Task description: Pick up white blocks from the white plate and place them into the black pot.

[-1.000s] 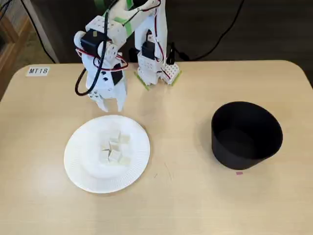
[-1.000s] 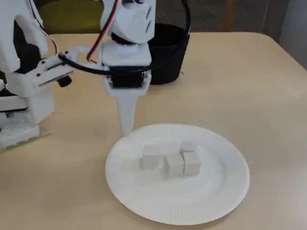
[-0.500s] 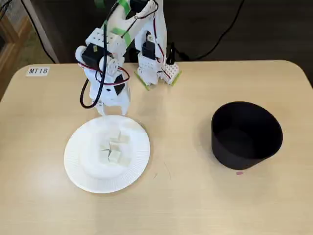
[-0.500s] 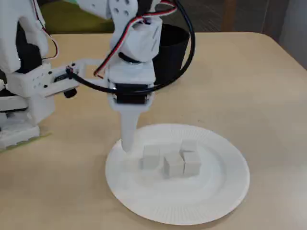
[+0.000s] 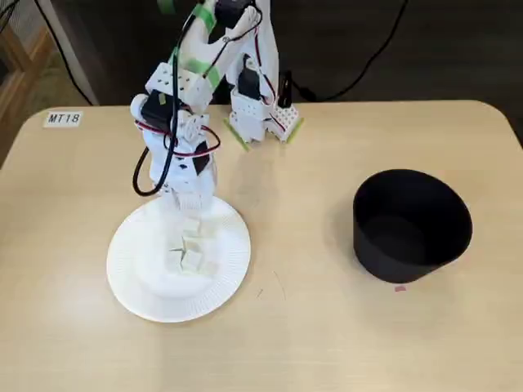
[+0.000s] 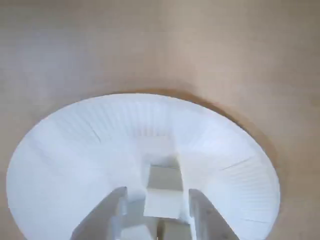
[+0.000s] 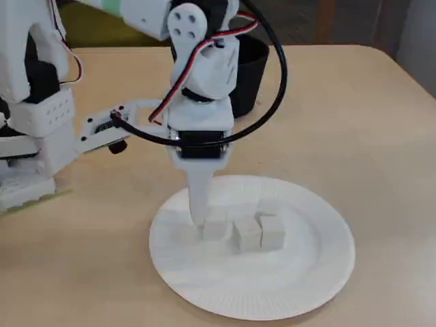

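Observation:
The white plate (image 5: 131, 273) lies on the table at the left, under the arm. Several white blocks (image 5: 194, 260) sit near its middle, and in a fixed view (image 7: 261, 231) they form a short row. My gripper (image 5: 189, 219) points down into the plate. In the wrist view the gripper (image 6: 157, 194) is open, with one white block (image 6: 162, 197) between its fingers (image 6: 199, 216) and a small gap on each side. More blocks show at the bottom edge of that view (image 6: 135, 233). The black pot (image 5: 413, 224) stands at the right, apart from the plate, and looks empty.
The arm's base (image 5: 261, 114) stands at the back of the table behind the plate. A label marked MT18 (image 5: 64, 118) is stuck at the far left. A small pink spot (image 5: 400, 287) lies in front of the pot.

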Motion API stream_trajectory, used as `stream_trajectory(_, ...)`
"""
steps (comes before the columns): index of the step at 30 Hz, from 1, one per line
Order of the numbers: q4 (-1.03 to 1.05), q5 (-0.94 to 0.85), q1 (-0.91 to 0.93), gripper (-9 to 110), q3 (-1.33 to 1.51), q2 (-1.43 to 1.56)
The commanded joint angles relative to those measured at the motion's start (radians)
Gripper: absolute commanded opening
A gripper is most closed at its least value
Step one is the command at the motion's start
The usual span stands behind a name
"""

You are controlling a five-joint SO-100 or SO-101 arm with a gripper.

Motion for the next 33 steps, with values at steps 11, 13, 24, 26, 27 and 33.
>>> stream_trajectory(11, -0.048, 0.135, -0.028, 19, -0.003, -0.049)
stream_trajectory(13, -0.054, 0.140, -0.032, 19, -0.006, -0.057)
stream_trajectory(24, -0.117, 0.156, -0.041, 18, -0.002, -0.098)
stream_trajectory(26, -0.124, 0.164, -0.041, 18, -0.002, -0.103)
stream_trajectory(27, -0.130, 0.164, -0.041, 17, -0.002, -0.107)
stream_trajectory(33, -0.160, 0.172, -0.035, 14, -0.002, -0.137)
